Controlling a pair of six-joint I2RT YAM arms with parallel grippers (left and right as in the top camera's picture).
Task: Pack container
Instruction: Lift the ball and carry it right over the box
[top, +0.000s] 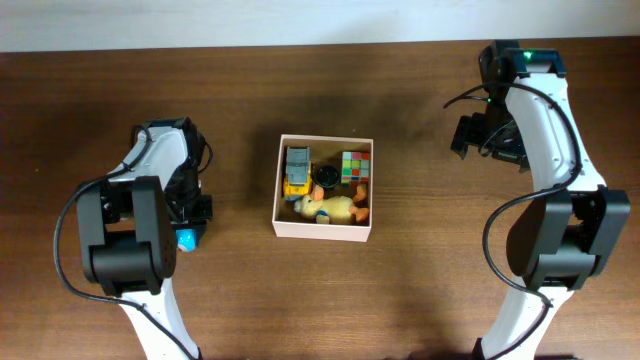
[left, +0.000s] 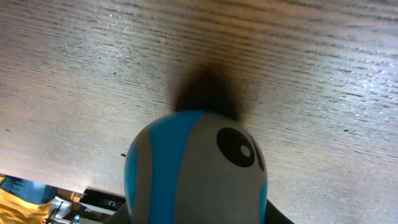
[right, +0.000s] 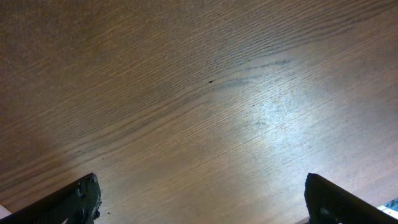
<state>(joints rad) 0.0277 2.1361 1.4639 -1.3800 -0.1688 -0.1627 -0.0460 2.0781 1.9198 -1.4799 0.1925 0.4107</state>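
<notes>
A: Blue-and-grey toy (left: 199, 168) with a black eye shows at the bottom middle of the left wrist view, with the bench (left: 93, 74) right behind it.
B: Is the left gripper (top: 188, 222) pinching it?
A: Yes. It sits at the tip, well apart from the box (top: 322, 230), on the left arm's side.
B: And the right gripper (right: 199, 190)?
A: Spread wide, over the bench well off the box's other side.
B: Box?
A: Mid-bench, open top. Holds a yellow truck (top: 297, 170), colour cube (top: 355, 165) and yellow duck (top: 330, 208).
</notes>
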